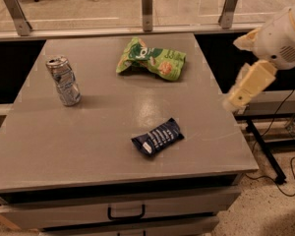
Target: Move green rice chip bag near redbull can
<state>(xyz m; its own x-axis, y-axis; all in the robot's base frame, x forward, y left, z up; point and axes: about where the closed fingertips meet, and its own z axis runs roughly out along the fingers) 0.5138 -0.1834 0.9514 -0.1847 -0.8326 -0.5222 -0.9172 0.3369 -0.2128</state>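
Note:
The green rice chip bag (151,59) lies crumpled at the far middle of the grey table (98,146). The redbull can (63,81), silver-blue and dented, stands upright at the left side, well apart from the bag. My white and cream arm hangs at the right. Its gripper (234,101) is over the table's right edge, to the right of the bag and a little nearer than it, touching nothing.
A dark blue packet with white stripes (157,137) lies at the front middle. A railing with metal posts (147,3) runs behind the table. A drawer handle (126,213) is below the front edge. Cables and a stand leg (265,151) lie on the floor at right.

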